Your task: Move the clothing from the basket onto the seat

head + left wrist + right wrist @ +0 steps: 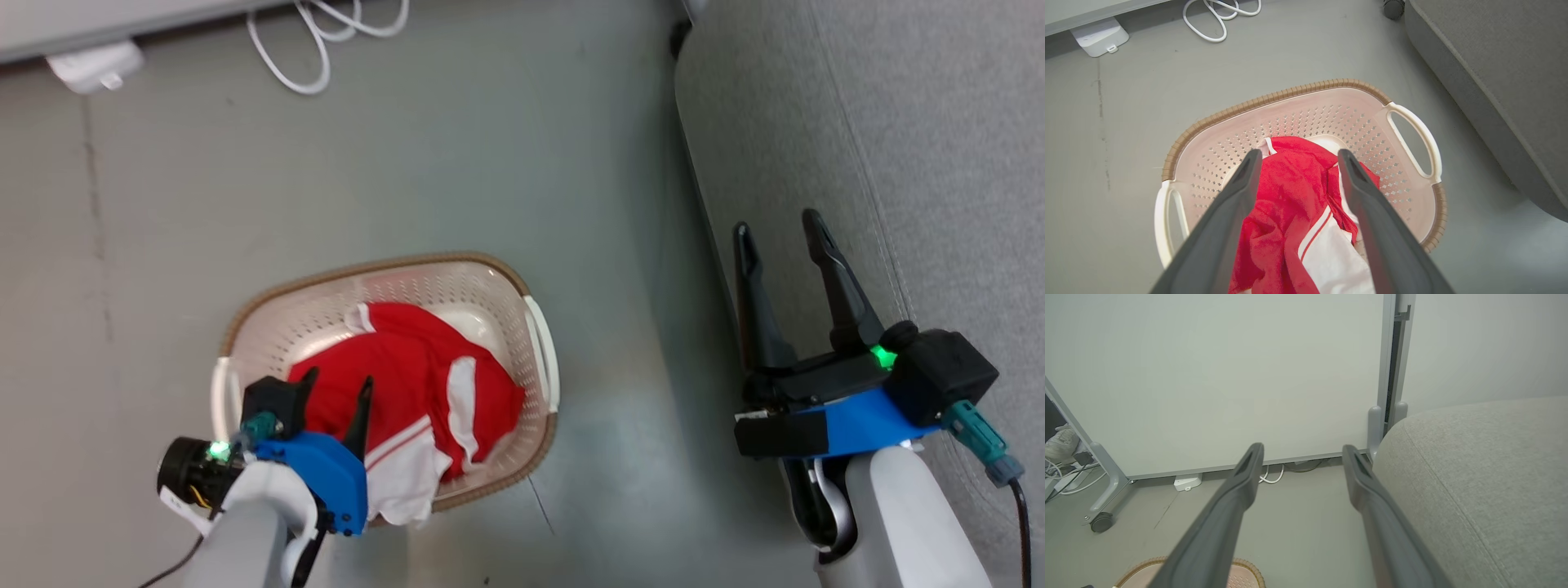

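Observation:
The basket stands on the grey floor, cream with a brown rim. Red clothing with white stripes lies crumpled in it, one white part spilling over the near rim. My left gripper hangs open above the near left part of the basket. In the left wrist view its fingers frame the clothing inside the basket without touching it. My right gripper is open and empty by the left edge of the grey seat. The right wrist view has this gripper beside the seat.
A white cable and a white power box lie on the floor at the far wall. A pale partition panel on a caster stands behind. Bare floor separates the basket from the seat.

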You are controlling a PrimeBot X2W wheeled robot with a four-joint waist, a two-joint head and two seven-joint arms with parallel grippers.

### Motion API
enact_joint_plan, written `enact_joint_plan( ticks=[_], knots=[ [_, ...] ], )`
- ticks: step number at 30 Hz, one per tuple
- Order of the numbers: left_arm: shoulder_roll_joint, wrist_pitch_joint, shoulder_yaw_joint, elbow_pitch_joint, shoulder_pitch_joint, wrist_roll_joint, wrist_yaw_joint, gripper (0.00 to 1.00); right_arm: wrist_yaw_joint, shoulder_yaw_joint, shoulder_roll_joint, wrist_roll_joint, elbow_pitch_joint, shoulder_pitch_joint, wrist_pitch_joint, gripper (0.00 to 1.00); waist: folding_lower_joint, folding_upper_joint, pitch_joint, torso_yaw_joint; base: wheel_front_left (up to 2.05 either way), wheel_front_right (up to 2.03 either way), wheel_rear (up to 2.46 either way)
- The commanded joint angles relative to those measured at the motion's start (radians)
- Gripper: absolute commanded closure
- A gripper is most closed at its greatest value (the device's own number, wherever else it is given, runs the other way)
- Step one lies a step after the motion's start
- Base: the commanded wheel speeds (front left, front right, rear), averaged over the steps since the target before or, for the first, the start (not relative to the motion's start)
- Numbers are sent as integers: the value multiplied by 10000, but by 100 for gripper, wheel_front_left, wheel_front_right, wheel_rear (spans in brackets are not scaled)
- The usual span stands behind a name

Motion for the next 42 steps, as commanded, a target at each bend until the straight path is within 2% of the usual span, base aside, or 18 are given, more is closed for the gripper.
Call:
enact_joint_plan(
  ticks=[1, 9, 15, 25, 26, 27, 28, 42],
  knots=[
    [193, 245, -22, 454, -448, 35, -84, 0, -5, 120, -6, 149, -33, -321, -106, 0, -3, 0, 1351, -900, 0, 0, 0],
    [774, 1487, -184, 2103, -2031, 221, -147, 0, -5, 576, -3, 758, -195, -1020, -178, 0, -3, 0, 2887, -1640, 0, 0, 0],
    [1054, 2195, -211, 2777, -2671, 209, -149, 0, -5, 786, -5, 1162, -438, -1301, -176, 0, -3, 0, 3487, -1978, 0, 0, 0],
    [1533, 2722, -298, 3457, -3195, 440, 639, 0, -5, 1054, -5, 1695, -646, -1558, -179, 0, -3, 0, 4177, -2382, 0, 0, 0],
    [1559, 2765, -299, 3501, -3198, 425, 660, 26, -5, 1056, -5, 1699, -642, -1570, -179, 0, -3, 0, 4197, -2400, 0, 0, 0],
    [1574, 2741, -306, 3516, -3204, 405, 682, 90, -5, 1063, -5, 1705, -642, -1561, -179, 0, -3, 0, 4211, -2410, 0, 0, 0],
    [1580, 2706, -321, 3519, -3226, 392, 698, 100, -5, 1059, -5, 1700, -645, -1556, -179, 0, -3, 0, 4224, -2413, 0, 0, 0],
    [1205, 2403, -353, 3684, -3410, 29, 741, 100, -5, 1019, -6, 1551, -417, -1628, -178, 0, -3, 0, 3979, -2097, 0, 0, 0]
  ],
)
